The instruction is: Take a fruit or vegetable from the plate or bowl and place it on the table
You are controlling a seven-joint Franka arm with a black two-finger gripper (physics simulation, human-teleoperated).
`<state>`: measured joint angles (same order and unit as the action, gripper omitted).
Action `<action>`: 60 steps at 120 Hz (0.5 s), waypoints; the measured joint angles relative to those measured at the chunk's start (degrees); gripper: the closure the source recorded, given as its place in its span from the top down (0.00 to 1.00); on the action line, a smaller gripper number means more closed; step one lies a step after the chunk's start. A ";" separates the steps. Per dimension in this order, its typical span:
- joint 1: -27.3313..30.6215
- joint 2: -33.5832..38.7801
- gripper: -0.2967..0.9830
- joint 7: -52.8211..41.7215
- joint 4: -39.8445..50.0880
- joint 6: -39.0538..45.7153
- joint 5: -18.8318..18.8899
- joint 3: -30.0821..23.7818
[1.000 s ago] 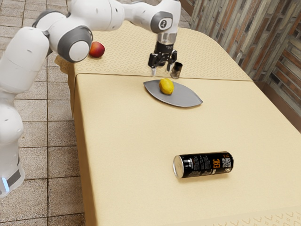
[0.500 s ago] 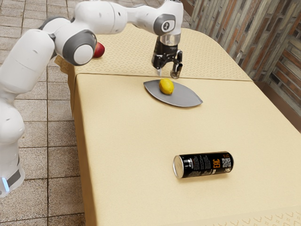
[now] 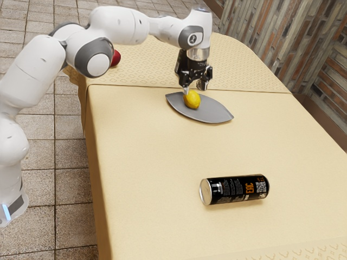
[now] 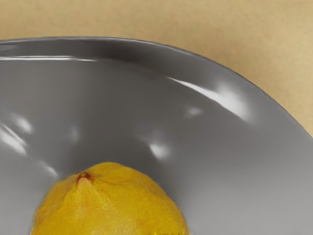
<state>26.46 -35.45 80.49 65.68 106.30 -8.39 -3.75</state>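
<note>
yellow lemon [image 3: 192,100] sits on grey plate [image 3: 214,112], parted pincer [image 3: 194,89] just above.

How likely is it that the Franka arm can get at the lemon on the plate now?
Probably yes: the end effector is open and hangs close above the lemon, and nothing seems to cover it. The gray plate has only a low, curved rim, which should leave the way free.
</note>
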 joint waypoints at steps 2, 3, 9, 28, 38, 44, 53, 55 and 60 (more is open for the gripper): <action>0.02 -0.04 0.77 -0.04 0.11 0.13 -0.01 -0.08; 0.03 -0.06 0.77 -0.07 0.15 0.19 -0.02 -0.11; 0.11 -0.22 0.77 -0.20 0.35 0.57 -0.09 -0.22; 0.17 -0.66 0.77 -0.66 0.91 1.62 -0.46 -0.33; 0.17 -0.97 0.77 -0.89 1.45 2.23 -1.02 -0.31; 0.17 -1.03 0.77 -1.02 1.59 2.55 -1.22 -0.35; 0.18 -1.23 0.77 -1.20 1.67 2.92 -1.41 -0.38; 0.20 -1.25 0.77 -1.24 1.83 3.03 -1.43 -0.43; 0.21 -1.30 0.77 -1.32 2.16 3.30 -1.49 -0.50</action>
<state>26.67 -36.75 79.17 67.83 109.60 -9.88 -4.25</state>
